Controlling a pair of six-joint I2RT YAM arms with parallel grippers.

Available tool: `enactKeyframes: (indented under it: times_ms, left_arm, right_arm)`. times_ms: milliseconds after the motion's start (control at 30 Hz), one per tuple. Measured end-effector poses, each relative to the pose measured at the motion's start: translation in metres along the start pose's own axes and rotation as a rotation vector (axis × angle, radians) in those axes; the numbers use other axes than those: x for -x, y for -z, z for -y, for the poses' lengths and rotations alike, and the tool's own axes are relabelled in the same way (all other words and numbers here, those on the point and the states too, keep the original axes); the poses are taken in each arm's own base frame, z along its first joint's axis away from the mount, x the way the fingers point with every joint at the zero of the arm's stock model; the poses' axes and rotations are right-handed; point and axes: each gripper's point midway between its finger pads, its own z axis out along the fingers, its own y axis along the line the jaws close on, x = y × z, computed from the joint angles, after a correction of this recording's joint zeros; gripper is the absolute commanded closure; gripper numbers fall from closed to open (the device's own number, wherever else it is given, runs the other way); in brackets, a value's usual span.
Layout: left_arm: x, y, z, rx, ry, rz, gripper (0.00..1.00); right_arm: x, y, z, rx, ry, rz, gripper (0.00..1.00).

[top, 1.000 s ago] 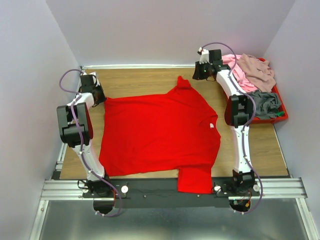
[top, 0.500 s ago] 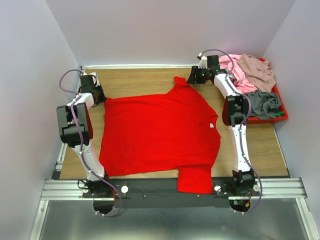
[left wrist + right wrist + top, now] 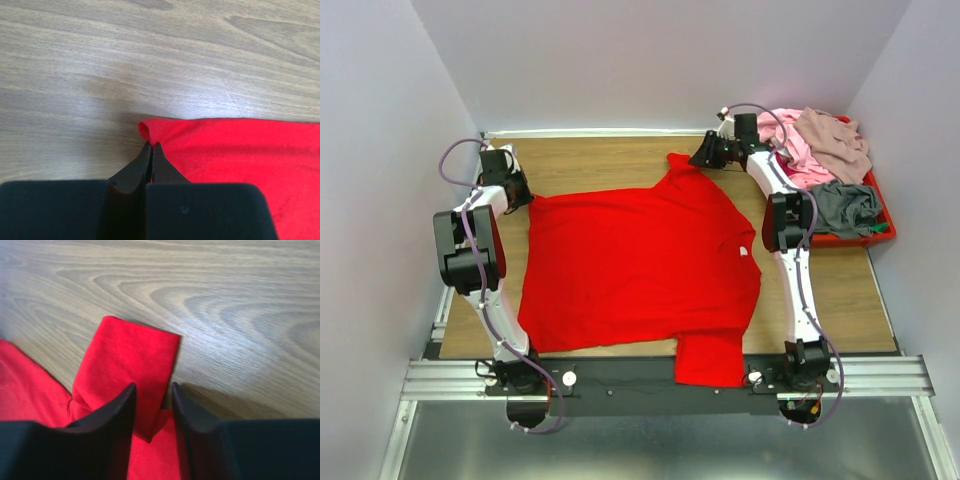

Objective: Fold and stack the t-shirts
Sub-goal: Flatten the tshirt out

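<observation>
my right gripper (image 3: 700, 158) has swung left from the tray side, its jaws now straddling the red t-shirt's (image 3: 640, 260) far sleeve.

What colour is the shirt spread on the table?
The spread fabric t-shirt is bright red; top external view.

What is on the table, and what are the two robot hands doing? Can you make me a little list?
spread out: red t-shirt, flat on the wooden table
left gripper: shut on a corner of it
right gripper: open, fingers either side of a sleeve
red tray: pink shirt, mauve-beige shirt, grey shirt heaped inside
</observation>
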Motion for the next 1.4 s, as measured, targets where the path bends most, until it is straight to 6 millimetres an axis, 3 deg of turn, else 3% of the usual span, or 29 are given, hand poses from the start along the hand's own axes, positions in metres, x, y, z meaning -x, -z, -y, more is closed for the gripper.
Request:
enactKeyframes:
  times_ms: [233,333,533,733,967,1133,1300,1400]
  left_arm:
    - [0.000,0.000,0.000,-0.001,0.000,0.000,1.00]
    - [0.000,0.000,0.000,-0.001,-0.002,0.000,1.00]
    - [0.002,0.002,0.001,-0.002,-0.005,0.006,1.00]
    - [0.014,0.012,0.005,-0.008,-0.011,0.039,1.00]
    - [0.025,0.019,0.010,-0.019,-0.018,0.070,1.00]
    - [0.025,0.021,0.012,-0.029,-0.020,0.075,1.00]
    - [0.027,0.025,0.015,-0.043,-0.023,0.085,1.00]
    - [0.026,0.026,0.016,-0.046,-0.024,0.085,1.00]
  right_arm:
    - [-0.010,-0.004,-0.001,0.027,-0.049,-0.024,0.93]
    - [-0.011,-0.004,-0.001,0.031,-0.048,-0.028,1.00]
    - [-0.001,0.003,-0.001,0.034,-0.034,-0.015,1.00]
    - [0.039,0.036,-0.010,0.039,0.019,0.058,1.00]
    - [0.089,0.082,-0.047,0.066,0.105,0.155,1.00]
    - [0.096,0.091,-0.058,0.078,0.138,0.169,1.00]
    - [0.083,0.096,-0.057,0.062,0.137,0.140,0.98]
    - [0.065,0.096,-0.046,0.014,0.117,0.105,0.75]
